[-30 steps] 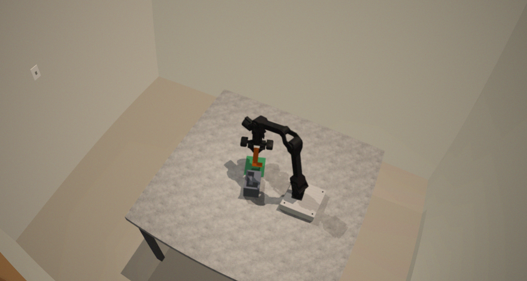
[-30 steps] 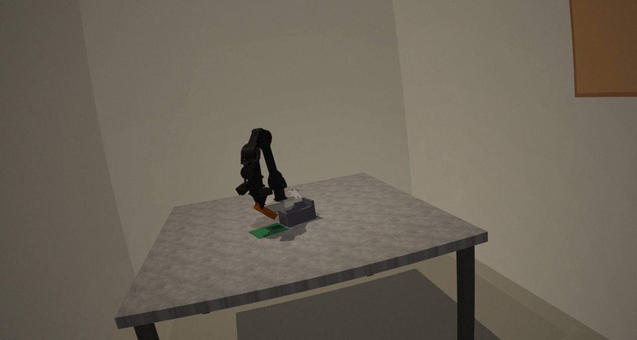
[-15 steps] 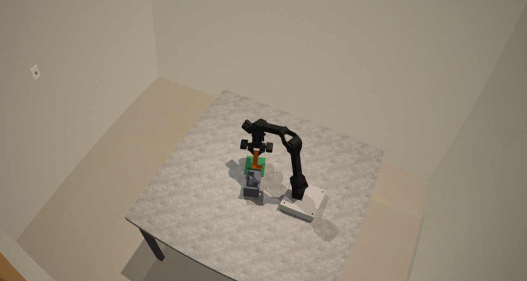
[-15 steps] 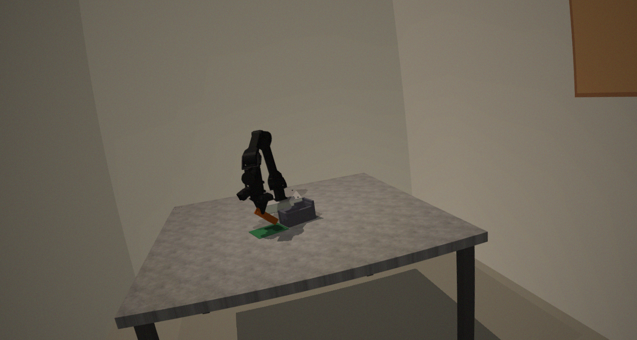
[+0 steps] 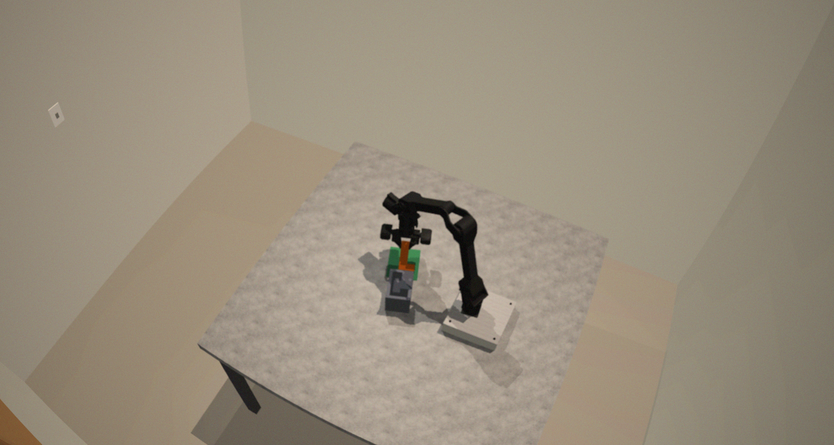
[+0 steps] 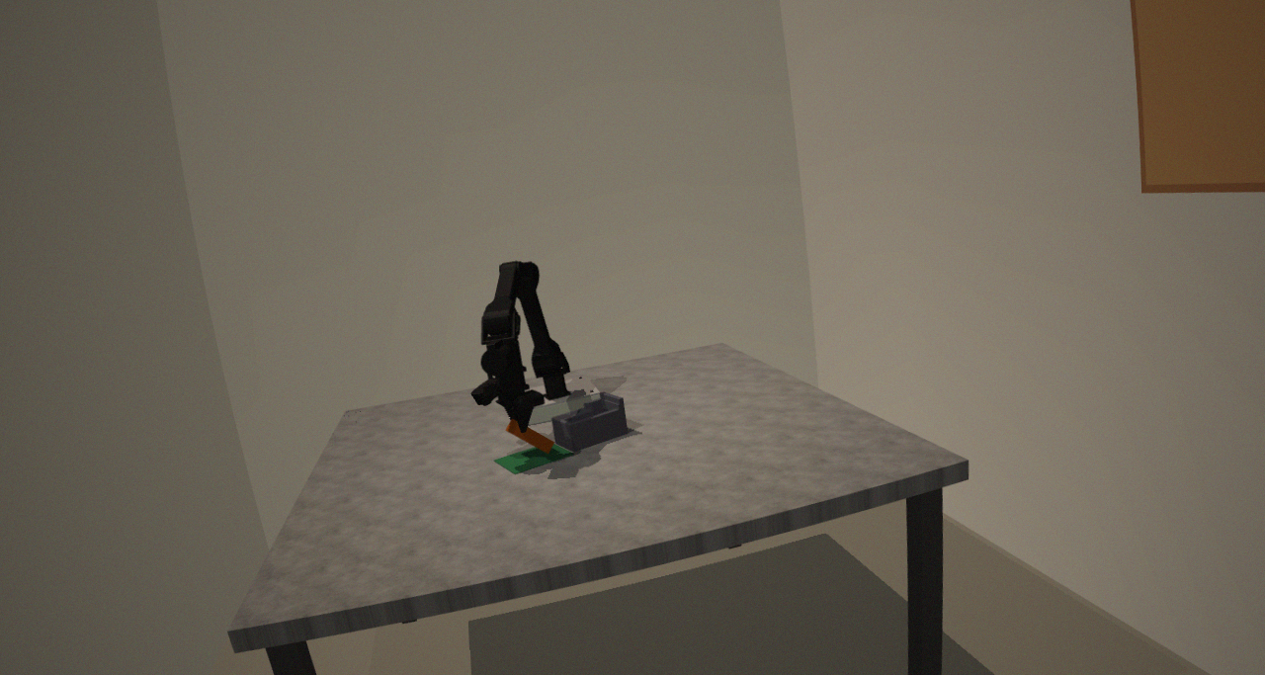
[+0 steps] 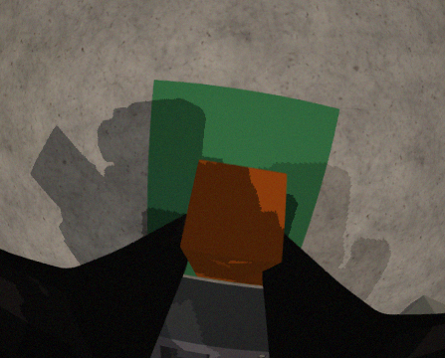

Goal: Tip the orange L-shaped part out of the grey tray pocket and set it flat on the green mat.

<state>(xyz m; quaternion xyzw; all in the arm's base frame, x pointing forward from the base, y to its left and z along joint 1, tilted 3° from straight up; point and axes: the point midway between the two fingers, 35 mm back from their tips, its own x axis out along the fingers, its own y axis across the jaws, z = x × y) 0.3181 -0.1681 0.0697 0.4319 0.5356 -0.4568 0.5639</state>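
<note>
The gripper (image 5: pixel 405 245) (image 6: pixel 522 426) (image 7: pixel 233 251) is shut on the straight end of the orange L-shaped part (image 5: pixel 404 257) (image 6: pixel 534 438) (image 7: pixel 227 214). The part is tilted: its held end is high, and its L-shaped end points down towards the tray. That low end is over the tray-side part of the green mat (image 5: pixel 414 256) (image 6: pixel 506 463) (image 7: pixel 267 124), close to its surface; I cannot tell whether it touches. The grey tray (image 5: pixel 397 303) (image 6: pixel 592 430) (image 7: pixel 227 308) stands beside the mat, its pocket empty. In the wrist view the fingers partly hide the tray.
The tray's raised walls stand close to the part's low end. The pale arm base (image 5: pixel 479 321) stands on the table (image 5: pixel 326 349) (image 6: pixel 708 459), to the right of the tray in the top view. Shadows of the arm fall across the mat and table.
</note>
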